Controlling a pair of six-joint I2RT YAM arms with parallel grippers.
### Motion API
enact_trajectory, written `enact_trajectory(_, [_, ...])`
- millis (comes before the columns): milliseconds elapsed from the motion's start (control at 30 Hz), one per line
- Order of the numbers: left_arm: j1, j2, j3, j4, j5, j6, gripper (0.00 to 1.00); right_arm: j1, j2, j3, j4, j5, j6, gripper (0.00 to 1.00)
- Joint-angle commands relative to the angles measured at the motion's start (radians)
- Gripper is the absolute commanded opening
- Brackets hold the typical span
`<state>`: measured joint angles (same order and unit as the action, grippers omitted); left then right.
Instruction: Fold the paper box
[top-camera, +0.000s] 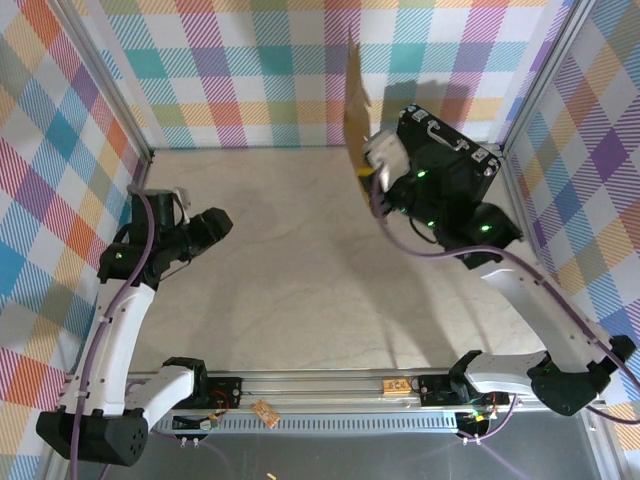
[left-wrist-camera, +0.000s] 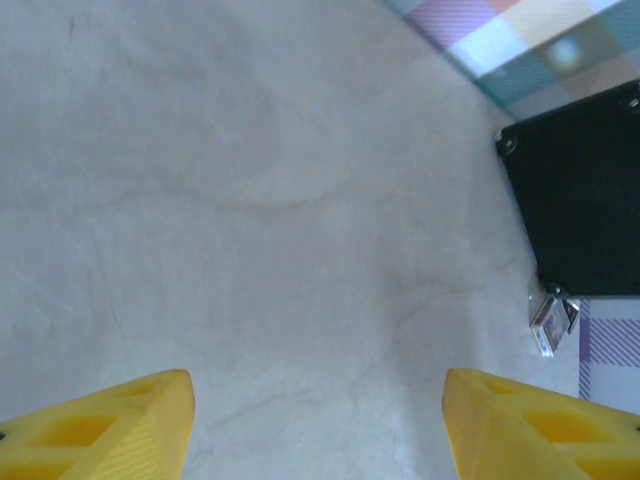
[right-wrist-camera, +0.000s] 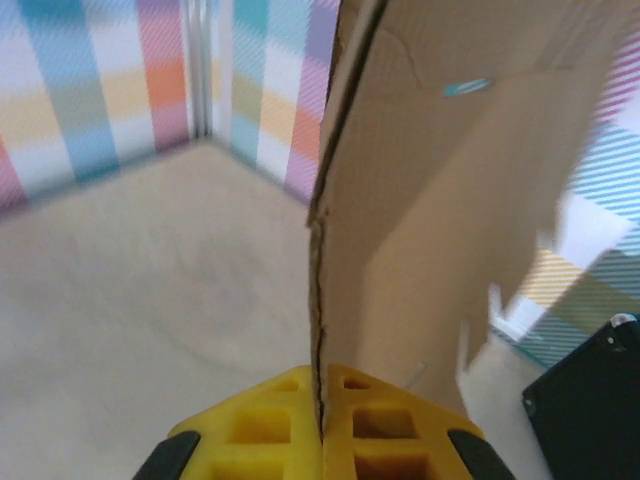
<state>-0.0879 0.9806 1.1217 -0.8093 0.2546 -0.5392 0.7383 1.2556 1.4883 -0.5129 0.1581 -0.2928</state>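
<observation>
The paper box is a flat brown cardboard sheet held upright on edge, lifted off the table at the back centre. My right gripper is shut on its lower edge. In the right wrist view the two yellow fingers press together with the cardboard's thin edge between them at my right gripper, and the sheet rises away to the right. My left gripper hovers over the left side of the table, far from the sheet. Its yellow fingertips stand wide apart at my left gripper, with bare table between them.
A black hard case with silver trim lies at the back right, just behind the right wrist; it also appears as the case and the case. Plaid walls and aluminium posts enclose the beige table.
</observation>
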Motion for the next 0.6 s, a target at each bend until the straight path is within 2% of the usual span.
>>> enact_trajectory(0, [0.008, -0.05, -0.072, 0.039, 0.084, -0.024, 0.67, 0.104, 0.088, -0.143, -0.005, 0.071, -0.303, 0.0])
enact_trajectory(200, [0.007, -0.148, -0.183, 0.021, 0.067, 0.003, 0.68, 0.271, 0.261, -0.271, 0.014, 0.221, -0.373, 0.0])
enact_trajectory(300, [0.008, -0.197, -0.221, -0.017, -0.036, -0.008, 0.68, 0.316, 0.346, -0.269, 0.026, 0.264, -0.339, 0.0])
enact_trajectory(433, [0.008, -0.313, -0.306, -0.001, -0.073, -0.023, 0.72, 0.356, 0.415, -0.284, 0.052, 0.269, -0.314, 0.0])
enact_trajectory(567, [0.008, -0.319, -0.354, -0.013, -0.04, -0.025, 0.73, 0.385, 0.459, -0.272, 0.033, 0.238, -0.284, 0.02])
